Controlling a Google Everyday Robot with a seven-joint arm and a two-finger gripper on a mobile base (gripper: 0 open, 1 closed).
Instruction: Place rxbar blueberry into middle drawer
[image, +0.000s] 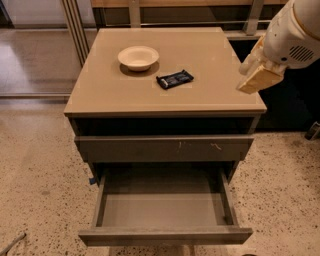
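On the tan top of the bench (100, 95), the rxbar blueberry (175, 79) lies flat, its dark wrapper showing pale lettering and its long side turned at a slight slant. It sits near the middle of the surface, a little to the right. To its left and a little farther back stands a cream round bowl (138, 57), upright and close to the bar but not touching it.

At the right edge of the bench, the gripper (255, 75) hangs from the robot's white arm (295, 35), which enters from the upper right corner. It hovers over the right rim, well apart from the bar and holding nothing that can be seen. From this angle it cannot be told whether it is open or closed.

Below the top is a dark open slot, and under that a closed drawer front (150, 148) bearing small pale scratches right of its centre. Beneath it, the middle drawer (160, 210) is pulled out towards the near side, showing its flat grey floor and plain front. A small piece of blue tape (92, 180) shows at the left of the cabinet beside this drawer. The cabinet stands on a speckled floor (35, 170).
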